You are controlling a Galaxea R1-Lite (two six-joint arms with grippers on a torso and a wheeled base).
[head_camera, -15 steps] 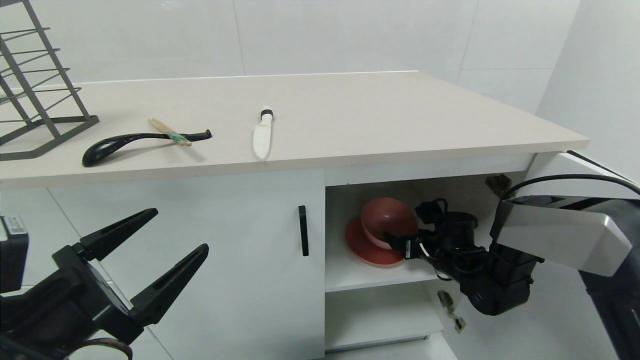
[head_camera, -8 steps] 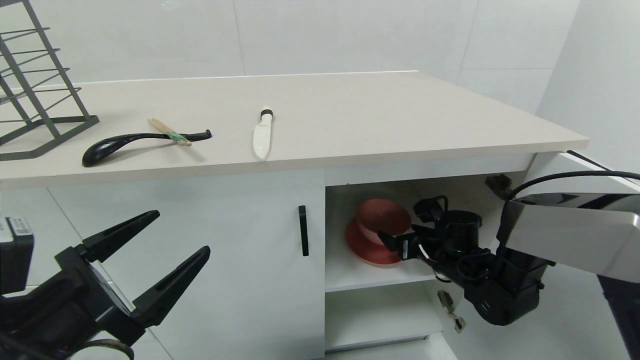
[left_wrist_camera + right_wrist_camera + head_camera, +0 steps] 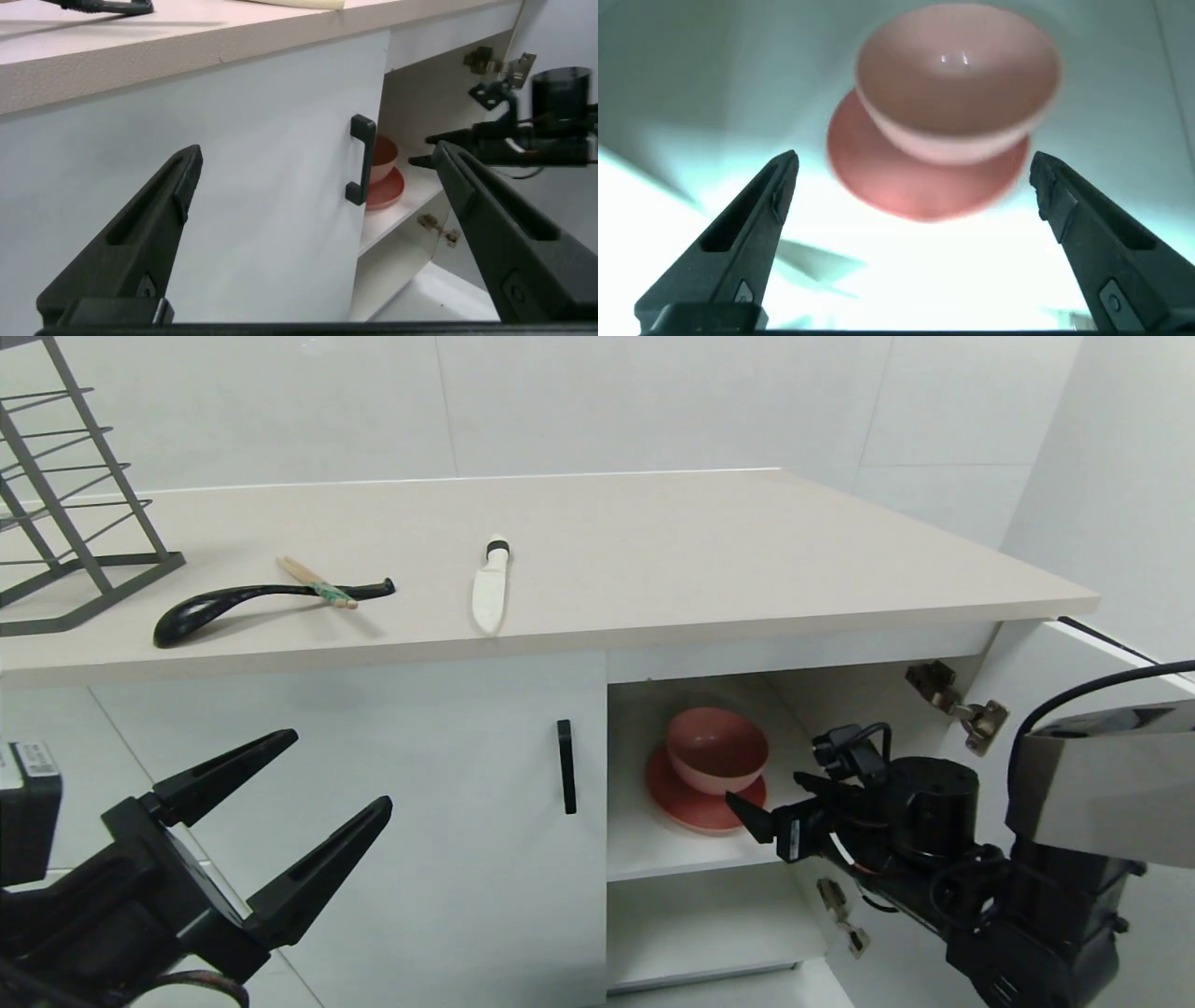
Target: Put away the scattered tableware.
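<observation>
Right claw [image 3: 766,793] hangs just outside the cabinet's [image 3: 373,859] open right-hand compartment, level with its upper shelf [image 3: 672,854]. Its two black fingers are spread wide with nothing between them, and their tips point into the compartment. The left claw [image 3: 336,767] sits low in front of the cabinet's closed left door, well apart from it, its fingers likewise parted and holding nothing.

A beige counter [image 3: 700,541] tops the cabinet. The cabinet's right door [image 3: 1055,658] stands swung outward, with a metal hinge [image 3: 957,700] showing at the upper inner corner of the opening. Above the cabinet's far left end a dark wire rack [image 3: 65,495] stands on the counter.

Inside the cabinet, on the upper shelf, lies a red plate [image 3: 686,810], and a pink bowl [image 3: 717,758] sits upright on it.

Three pieces of tableware lie on the countertop above the cabinet's closed door. A black ladle [image 3: 215,605] is near the front edge, a white knife [image 3: 490,593] lies over the door's handle [image 3: 566,767], and a pair of wooden chopsticks [image 3: 317,583] rests across the ladle's stem.
</observation>
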